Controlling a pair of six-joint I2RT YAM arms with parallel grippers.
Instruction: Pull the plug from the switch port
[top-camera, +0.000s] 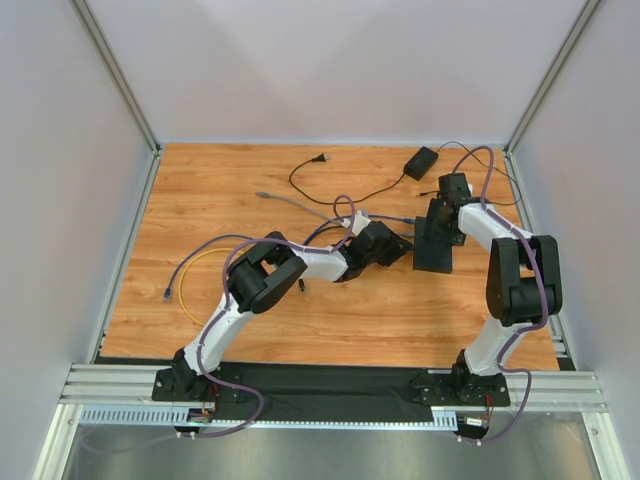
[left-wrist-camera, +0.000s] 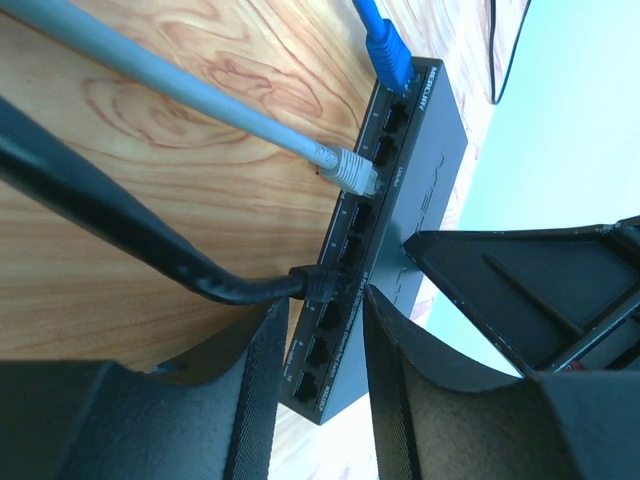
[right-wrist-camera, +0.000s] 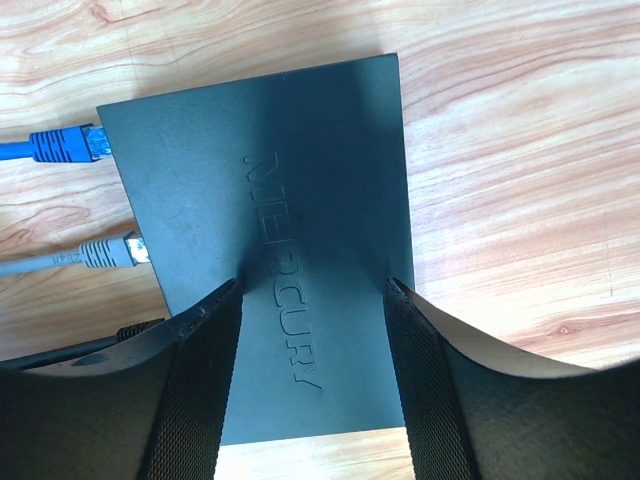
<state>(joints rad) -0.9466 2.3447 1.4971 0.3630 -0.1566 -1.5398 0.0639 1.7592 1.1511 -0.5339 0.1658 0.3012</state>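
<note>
The switch (top-camera: 435, 248) is a flat black box lying right of the table's middle, its port row facing left. Three plugs sit in that row: a blue plug (left-wrist-camera: 386, 52), a grey plug (left-wrist-camera: 350, 170) and a black plug (left-wrist-camera: 320, 282). My left gripper (left-wrist-camera: 325, 335) is open at the port edge, its fingertips just short of the black plug and nothing between them. My right gripper (right-wrist-camera: 312, 290) is open above the switch's lettered top (right-wrist-camera: 290, 200), with both fingertips down against it. The same three plugs show in the right wrist view along the switch's left side.
A small black power adapter (top-camera: 420, 160) with a thin cord lies at the back right. A grey cable (top-camera: 290, 203) runs across the back, and a yellow cable (top-camera: 195, 275) and a blue cable (top-camera: 180, 265) loop at the left. White walls enclose the table.
</note>
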